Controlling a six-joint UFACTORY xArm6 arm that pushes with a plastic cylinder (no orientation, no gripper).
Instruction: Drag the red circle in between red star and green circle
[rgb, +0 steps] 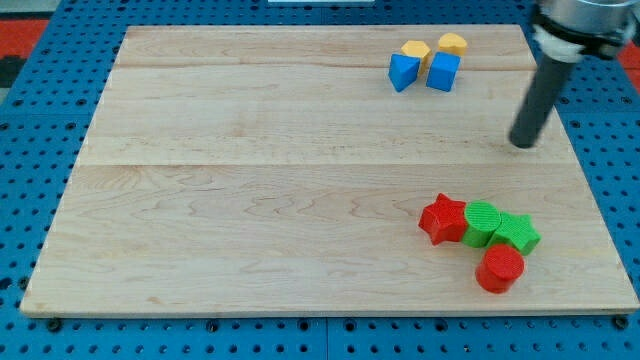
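Here my tip (523, 144) is resting on the pale wooden bench (250, 200), well behind the red circle block (499, 268), which is sitting just below the green circle block (482, 222), beside the red star block (444, 219); no gripper exists to report on.

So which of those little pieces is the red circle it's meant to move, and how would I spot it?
Look at the wooden board, toward the view's bottom right, where four blocks huddle: a red star-shaped block, two green blocks, and below them the red round block. It sits nearest the board's bottom edge and is the only red one without points. My tip is well behind the huddle.
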